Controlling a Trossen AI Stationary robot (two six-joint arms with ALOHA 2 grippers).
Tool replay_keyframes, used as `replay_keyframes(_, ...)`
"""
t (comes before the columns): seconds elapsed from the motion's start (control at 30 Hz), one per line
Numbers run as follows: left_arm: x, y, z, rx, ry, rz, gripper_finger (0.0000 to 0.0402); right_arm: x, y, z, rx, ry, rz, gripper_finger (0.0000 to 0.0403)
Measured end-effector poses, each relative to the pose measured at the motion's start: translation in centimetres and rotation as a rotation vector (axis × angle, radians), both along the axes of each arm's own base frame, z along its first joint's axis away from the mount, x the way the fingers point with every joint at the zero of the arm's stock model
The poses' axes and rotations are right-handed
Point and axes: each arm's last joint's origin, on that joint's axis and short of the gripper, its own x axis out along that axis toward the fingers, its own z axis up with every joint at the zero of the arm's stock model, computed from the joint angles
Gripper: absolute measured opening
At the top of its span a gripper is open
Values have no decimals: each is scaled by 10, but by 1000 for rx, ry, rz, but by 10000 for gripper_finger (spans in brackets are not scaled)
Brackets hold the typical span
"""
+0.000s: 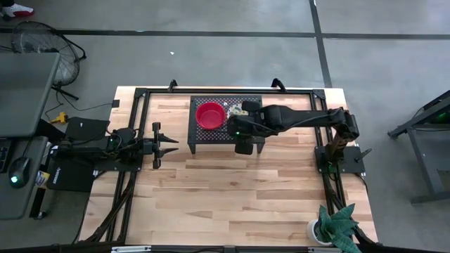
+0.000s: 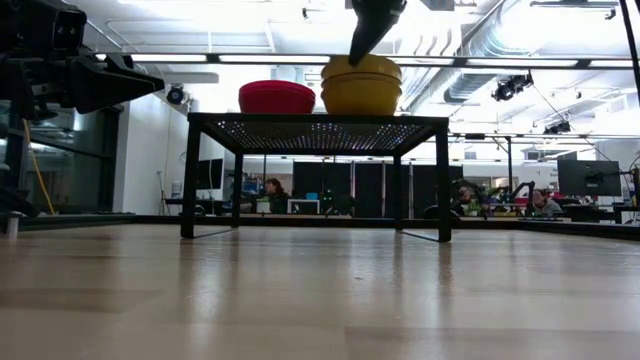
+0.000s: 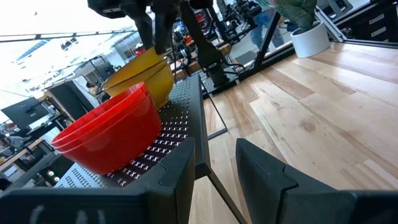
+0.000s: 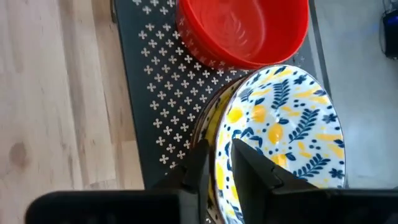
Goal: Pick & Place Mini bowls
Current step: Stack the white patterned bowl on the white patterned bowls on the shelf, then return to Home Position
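A low black perforated stand [image 1: 218, 133] stands at the table's far middle. On it sit nested glossy red bowls [image 1: 209, 114], which also show in the low view [image 2: 277, 96]. Beside them is a stack of bowls, yellow outside and cream with a blue-yellow floral pattern inside [image 4: 286, 124], also seen in the low view [image 2: 361, 88]. My right gripper [image 4: 222, 163] is over that stack, shut on the top bowl. My left gripper [image 1: 171, 144] hovers open and empty left of the stand; its fingers show in its own wrist view [image 3: 214, 174]. My right gripper pinches the top floral bowl's rim [image 4: 219, 146] on the side toward the table's near edge. One finger [image 4: 252, 163] is inside the bowl and the other [image 4: 196, 167] outside. The fingers come from above, pointing down [image 2: 368, 35]. The bowl sits nested in the stack on the stand.
A potted plant [image 1: 332, 226] stands at the table's near right corner. A black rail frame [image 1: 140, 98] runs around the table. Bare wood lies between the stand and the near edge. People sit in the room behind the table [image 2: 270, 190].
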Motion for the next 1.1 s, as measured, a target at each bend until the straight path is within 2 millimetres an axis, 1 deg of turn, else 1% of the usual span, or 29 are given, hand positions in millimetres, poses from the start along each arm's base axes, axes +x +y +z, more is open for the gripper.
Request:
replay_keyframes(0.17,0,0,0,0,1,0,113,-6,1,7,14,-30,-23,82)
replay_keyframes(0.33,0,0,0,0,1,0,113,-8,1,8,29,-34,-48,120)
replay_keyframes(0.4,0,0,0,0,0,0,113,-11,1,14,32,-63,-48,135)
replay_keyframes(0.47,0,0,0,0,0,0,113,-16,3,25,38,-121,-42,146)
replay_keyframes(0.57,0,0,0,0,1,0,113,-23,8,36,74,-187,-74,152)
replay_keyframes(0.63,0,0,0,0,1,0,113,-29,11,39,112,-212,-120,147)
replay_keyframes(0.73,0,0,0,0,1,0,113,-41,16,48,157,-251,-188,129)
replay_keyframes(0.8,0,0,0,0,0,0,113,-50,20,55,166,-275,-201,110)
replay_keyframes(0.9,0,0,0,0,1,0,113,-60,28,60,164,-283,-194,72)
replay_keyframes(0.97,0,0,0,0,0,0,113,-69,30,57,177,-288,-192,41)
replay_keyframes(1.03,0,0,0,0,0,0,113,-79,31,50,206,-321,-189,13)
replay_keyframes(1.1,0,0,0,0,0,0,113,-88,32,36,240,-376,-174,7)
